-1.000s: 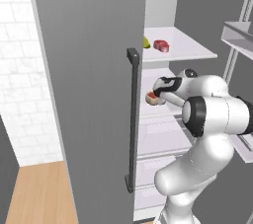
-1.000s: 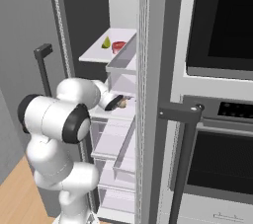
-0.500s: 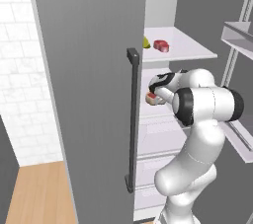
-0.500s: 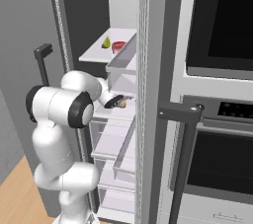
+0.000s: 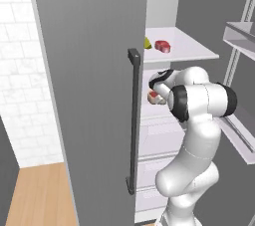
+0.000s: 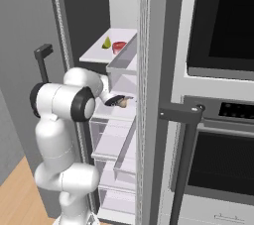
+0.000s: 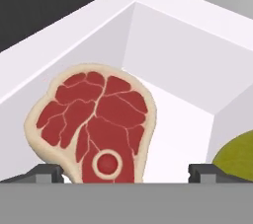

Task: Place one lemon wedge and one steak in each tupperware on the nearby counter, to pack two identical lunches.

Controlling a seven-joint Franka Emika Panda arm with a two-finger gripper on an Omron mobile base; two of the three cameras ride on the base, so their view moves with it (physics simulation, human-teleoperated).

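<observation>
Landmark: the open fridge (image 5: 169, 120), its tall grey door (image 5: 94, 85) swung wide with a dark vertical handle (image 5: 133, 120).
Gripper: here it is, reaching into the fridge's middle shelf (image 6: 119, 112), below the upper shelf (image 5: 184, 51); in the left base view the gripper (image 5: 155, 93) sits just past the door handle, right over something pinkish.
Jaws: standing well apart, the two dark fingertips (image 7: 47, 172) at the far corners of the hand view, gripping nothing.
Steak, close: the hand view has a steak (image 7: 94, 122) lying flat on the white shelf floor, between the fingertips and closer to the one on the hand view's left; its lower edge is cut off by the frame.
Lemon wedge, close: an olive-yellow curve (image 7: 237, 159) pokes in beside the other fingertip, mostly cropped, so its shape is hard to judge.
Upper shelf: a second steak (image 5: 162, 46) and a second lemon wedge (image 6: 106, 43) rest side by side up there, well above the gripper.
Hidden: in the left base view the door edge covers most of that upper lemon wedge; in the right base view the gripper (image 6: 121, 102) is dark and the lower steak shows as a small tan shape beside it.
Only from the right: a wall oven (image 6: 218, 120) stands just beside the fridge.
Only from the left: a white brick wall (image 5: 20, 70) lies beyond the door.
Contact: whether the fingertips touch the shelf, I cannot tell.
</observation>
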